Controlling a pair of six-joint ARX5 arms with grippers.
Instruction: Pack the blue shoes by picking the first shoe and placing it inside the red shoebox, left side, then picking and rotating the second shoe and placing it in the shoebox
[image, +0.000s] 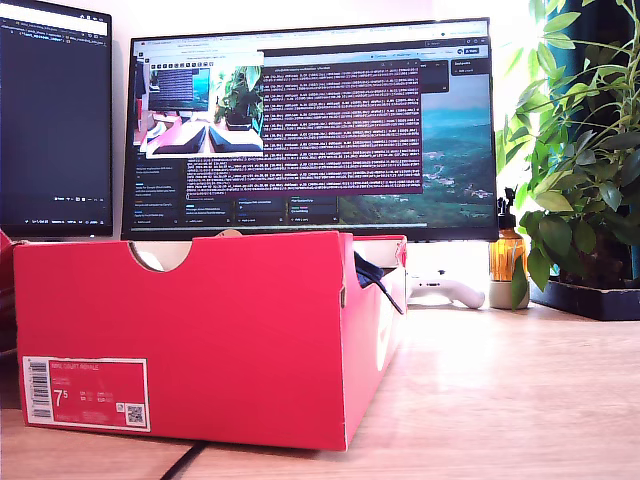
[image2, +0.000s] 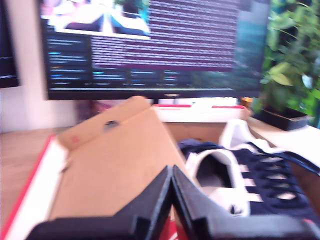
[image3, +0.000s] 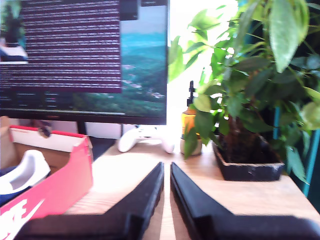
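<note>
The red shoebox (image: 200, 340) stands open at the exterior view's left, label low on its front. A dark blue lace (image: 378, 282) hangs over its right side wall. In the first wrist view a blue shoe (image2: 260, 185) with white lining lies inside the shoebox (image2: 30, 200), beside a brown cardboard flap (image2: 115, 160). My first gripper (image2: 171, 174) hovers over the near rim, shut and empty. My second gripper (image3: 166, 169) is shut over bare table beside the shoebox (image3: 60, 182); a white part of a shoe (image3: 27, 172) shows inside. Neither gripper shows in the exterior view.
A large monitor (image: 310, 130) stands behind the box, a second screen (image: 55, 120) at the exterior view's left. A white game controller (image: 445, 290), an amber bottle (image: 507, 255) and a potted plant (image: 585, 180) sit at that view's right. Bare wooden table (image: 500, 400) lies beside the box.
</note>
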